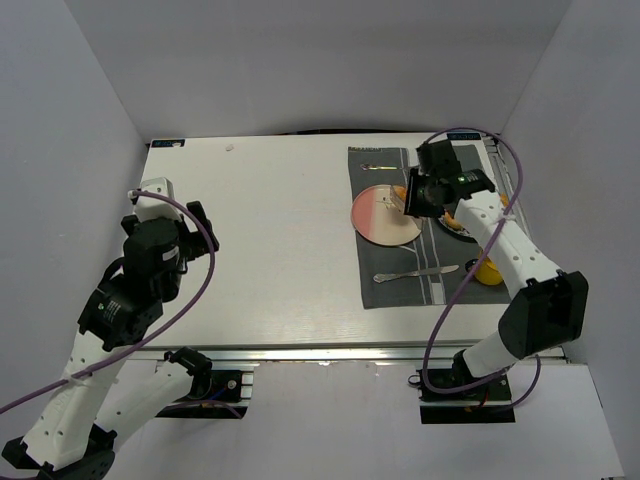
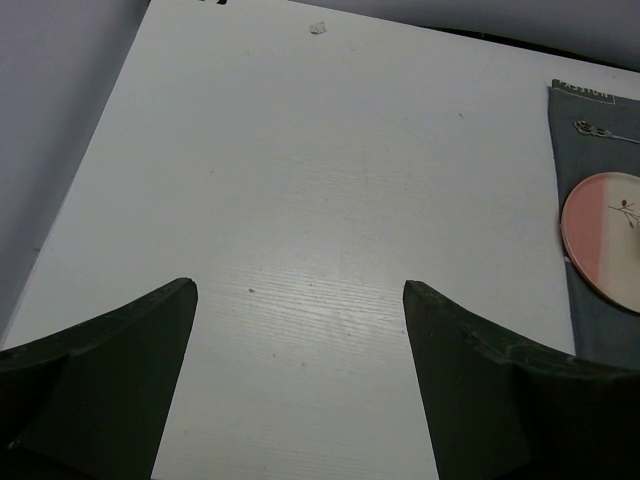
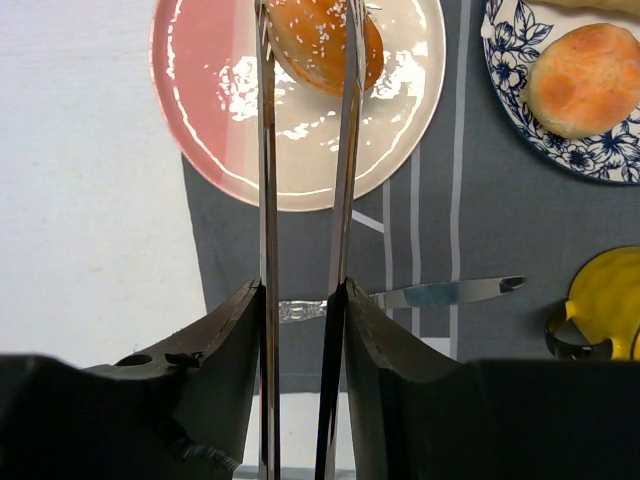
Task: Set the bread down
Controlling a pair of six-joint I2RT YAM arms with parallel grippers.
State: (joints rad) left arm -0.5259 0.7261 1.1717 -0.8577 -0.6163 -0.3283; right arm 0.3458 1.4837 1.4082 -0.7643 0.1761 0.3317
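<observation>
Right wrist: tongs (image 3: 345, 150) pinching bread (image 3: 306, 45)

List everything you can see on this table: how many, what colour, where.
bread: one, golden-orange, in the tongs above the pink plate
second roll: one, golden, on the blue floral plate
pink plate: one, pink and cream, on the placemat
blue floral plate: one, right of the pink plate
tongs: one pair, silver, in the right pincer
knife: one, silver, placemat's near edge
yellow item: one, placemat's right edge
placemat: one, grey striped, right side of table
left pincer: one, black, open above the table
right pincer: one, black, shut on the tongs
</observation>
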